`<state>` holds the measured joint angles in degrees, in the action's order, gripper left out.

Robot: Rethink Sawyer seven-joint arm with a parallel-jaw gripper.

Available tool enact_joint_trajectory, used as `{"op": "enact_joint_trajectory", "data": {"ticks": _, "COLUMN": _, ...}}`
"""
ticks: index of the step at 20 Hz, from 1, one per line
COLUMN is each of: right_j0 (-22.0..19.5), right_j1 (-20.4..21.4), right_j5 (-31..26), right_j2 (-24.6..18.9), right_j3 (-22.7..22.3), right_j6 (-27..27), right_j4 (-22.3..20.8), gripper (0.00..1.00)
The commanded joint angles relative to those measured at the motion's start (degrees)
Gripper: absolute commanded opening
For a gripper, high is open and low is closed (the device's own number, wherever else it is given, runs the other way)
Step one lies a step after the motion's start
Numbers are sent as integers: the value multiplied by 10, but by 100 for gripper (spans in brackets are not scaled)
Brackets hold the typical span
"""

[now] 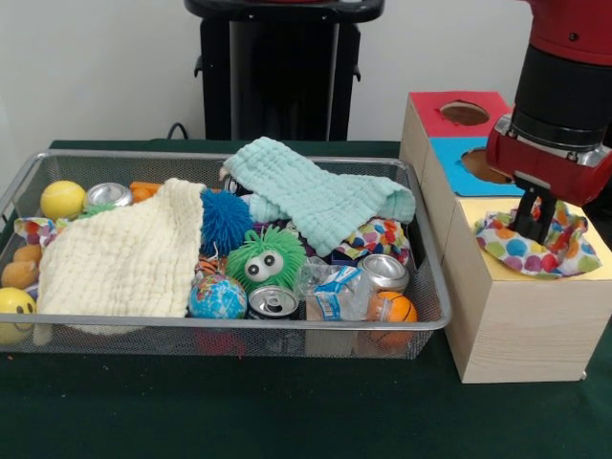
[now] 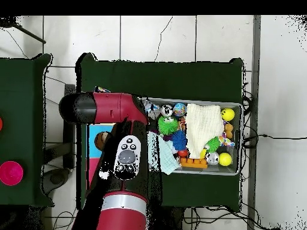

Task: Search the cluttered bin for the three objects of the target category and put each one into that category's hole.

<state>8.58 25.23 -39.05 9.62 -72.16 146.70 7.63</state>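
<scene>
Gripper (image 1: 534,222) over the yellow box (image 1: 521,306), jaws pinched narrow on the dotted cloth (image 1: 535,251) bunched at its hole.

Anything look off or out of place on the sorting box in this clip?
Yes. A polka-dot cloth lies bunched over the yellow section of the box, spread around the hole rather than down in it, with the gripper pressed into its middle.

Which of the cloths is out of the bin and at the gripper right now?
The polka-dot cloth, bunched on the yellow-topped wooden box under the gripper. The cream cloth and mint cloth lie in the wire bin.
</scene>
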Motion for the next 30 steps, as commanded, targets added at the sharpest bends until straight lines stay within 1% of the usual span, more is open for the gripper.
{"op": "enact_joint_trajectory", "data": {"ticks": 1, "right_j0": -12, "right_j1": 4, "right_j5": -254, "right_j2": -25, "right_j3": 48, "right_j6": 48, "right_j4": 12, "gripper": 0}}
{"op": "enact_joint_trajectory", "data": {"ticks": 2, "right_j0": -9, "right_j1": 9, "right_j5": -255, "right_j2": -23, "right_j3": 47, "right_j6": 53, "right_j4": 12, "gripper": 0}}
{"op": "enact_joint_trajectory", "data": {"ticks": 4, "right_j0": -13, "right_j1": 0, "right_j5": -244, "right_j2": -32, "right_j3": 40, "right_j6": 47, "right_j4": 14, "gripper": 0}}
{"op": "enact_joint_trajectory", "data": {"ticks": 7, "right_j0": -13, "right_j1": -10, "right_j5": -210, "right_j2": -39, "right_j3": 19, "right_j6": 56, "right_j4": 22, "gripper": 0}}
{"op": "enact_joint_trajectory", "data": {"ticks": 12, "right_j0": -6, "right_j1": -18, "right_j5": -212, "right_j2": -37, "right_j3": 22, "right_j6": 69, "right_j4": 26, "gripper": 0}}
{"op": "enact_joint_trajectory", "data": {"ticks": 15, "right_j0": -2, "right_j1": -27, "right_j5": -184, "right_j2": -40, "right_j3": 7, "right_j6": 76, "right_j4": 33, "gripper": 0}}
{"op": "enact_joint_trajectory", "data": {"ticks": 19, "right_j0": 7, "right_j1": -57, "right_j5": -128, "right_j2": -39, "right_j3": 0, "right_j6": 85, "right_j4": 31, "gripper": 0}}
{"op": "enact_joint_trajectory", "data": {"ticks": 20, "right_j0": 9, "right_j1": -68, "right_j5": -114, "right_j2": -39, "right_j3": 2, "right_j6": 87, "right_j4": 29, "gripper": 0}}
{"op": "enact_joint_trajectory", "data": {"ticks": 24, "right_j0": 20, "right_j1": -103, "right_j5": -90, "right_j2": -31, "right_j3": 23, "right_j6": 99, "right_j4": 25, "gripper": 0}}
{"op": "enact_joint_trajectory", "data": {"ticks": 27, "right_j0": 28, "right_j1": -135, "right_j5": -83, "right_j2": -22, "right_j3": 50, "right_j6": 113, "right_j4": 23, "gripper": 0}}
{"op": "enact_joint_trajectory", "data": {"ticks": 30, "right_j0": 36, "right_j1": -166, "right_j5": -59, "right_j2": -14, "right_j3": 70, "right_j6": 129, "right_j4": 24, "gripper": 0}}
